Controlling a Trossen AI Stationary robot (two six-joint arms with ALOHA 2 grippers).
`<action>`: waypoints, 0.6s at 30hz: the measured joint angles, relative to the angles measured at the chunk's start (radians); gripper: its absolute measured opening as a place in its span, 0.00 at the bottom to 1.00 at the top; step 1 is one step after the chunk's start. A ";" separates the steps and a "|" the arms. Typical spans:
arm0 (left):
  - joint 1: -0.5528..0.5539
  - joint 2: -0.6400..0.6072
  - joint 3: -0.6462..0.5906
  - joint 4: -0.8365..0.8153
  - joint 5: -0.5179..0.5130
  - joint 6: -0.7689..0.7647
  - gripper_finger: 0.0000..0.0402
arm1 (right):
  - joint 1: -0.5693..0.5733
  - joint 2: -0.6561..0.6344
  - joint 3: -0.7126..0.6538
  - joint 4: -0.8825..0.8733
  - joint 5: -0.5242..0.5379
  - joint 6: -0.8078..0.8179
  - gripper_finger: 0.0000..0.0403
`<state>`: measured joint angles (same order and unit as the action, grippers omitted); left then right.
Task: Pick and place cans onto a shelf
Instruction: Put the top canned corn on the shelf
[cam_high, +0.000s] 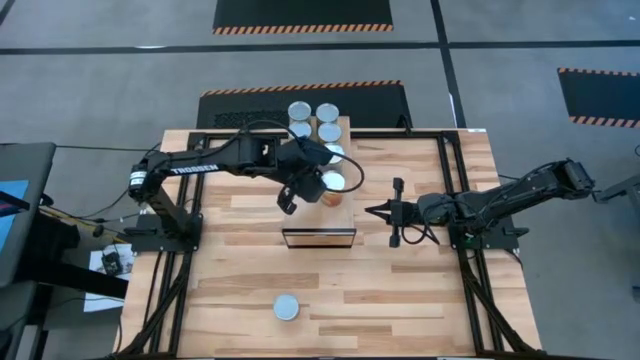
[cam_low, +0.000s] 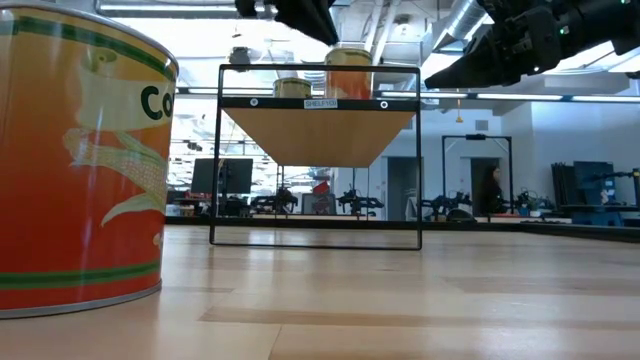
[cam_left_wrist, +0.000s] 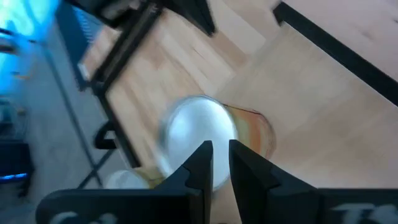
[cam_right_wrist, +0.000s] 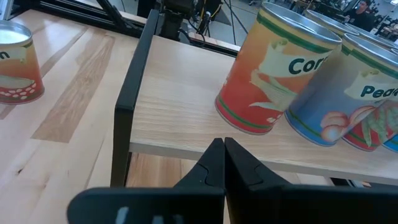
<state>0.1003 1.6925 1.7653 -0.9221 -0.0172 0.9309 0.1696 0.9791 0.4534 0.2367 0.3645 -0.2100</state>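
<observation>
Tabletop (cam_high: 230, 270) of pale slatted wood, black-framed, spanning most of the high view. Shelf (cam_high: 318, 222) lengthwise down its middle: smooth light plank on a thin black metal frame, raised off the table as seen from the low view. Left arm reaching across from its own side, left gripper (cam_left_wrist: 219, 152) hovering over the shelf's mid-length, fingers drawn to a narrow slit, gripping nothing, just above and beside the orange can (cam_left_wrist: 205, 134) standing upright on the plank. Right arm waiting on the opposite side, right gripper (cam_right_wrist: 222, 149) pointed at the shelf's long edge, fingers pressed together and empty.

Cluster of cans (cam_high: 314, 121) upright at the shelf's far end: short cylinders, dull silvery lids, glossy paper labels in orange-red or blue.

Smallest in the overhead, largest in the low view: lone can (cam_high: 287, 307), upright on the tabletop beyond the shelf's near end, well apart from both grippers, axis vertical. Probably the next target. Seemingly a little nearer the left arm, calling for a wide opening and a side-on or top-down approach.
</observation>
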 joint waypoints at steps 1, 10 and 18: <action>-0.003 -0.008 0.002 0.008 -0.011 -0.003 0.10 | 0.000 0.000 0.000 -0.001 0.000 0.000 0.03; -0.080 -0.121 -0.070 -0.049 -0.038 -0.277 0.01 | 0.001 -0.006 0.000 -0.030 0.001 -0.001 0.03; -0.140 -0.338 -0.514 0.373 -0.230 -0.563 0.00 | 0.001 -0.008 0.000 0.051 -0.036 0.006 0.03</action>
<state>-0.0396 1.3541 1.2508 -0.5488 -0.2474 0.3683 0.1703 0.9710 0.4534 0.2874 0.3287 -0.2035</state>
